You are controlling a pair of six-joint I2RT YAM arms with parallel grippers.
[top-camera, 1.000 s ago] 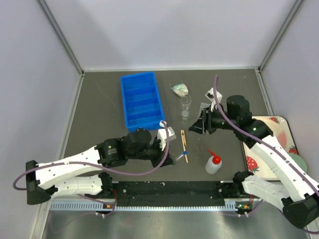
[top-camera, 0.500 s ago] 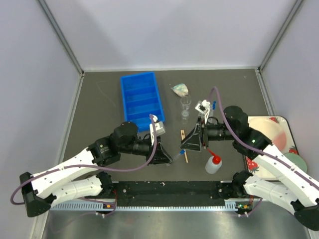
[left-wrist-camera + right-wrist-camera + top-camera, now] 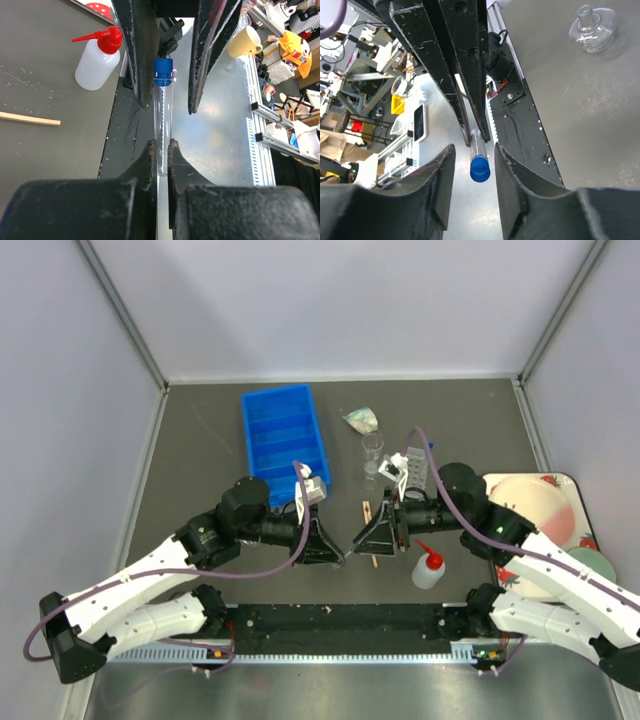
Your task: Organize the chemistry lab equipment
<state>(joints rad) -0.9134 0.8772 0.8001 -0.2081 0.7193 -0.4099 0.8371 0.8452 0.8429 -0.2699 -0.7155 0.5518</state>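
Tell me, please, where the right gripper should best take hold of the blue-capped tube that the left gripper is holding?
Take the blue-capped tube probably at its free end, just below the blue cap, coming end-on, opposite the left gripper. That gripper pinches the tube's closed bottom, leaving only the capped half bare; the right gripper stands open around the cap.

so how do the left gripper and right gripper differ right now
The left gripper is shut on the clear tube, pinching its bare end; the right gripper is open. The left gripper touches the tube, while the right gripper's fingers only flank the blue cap, with gaps on both sides. Both point at each other along the tube.
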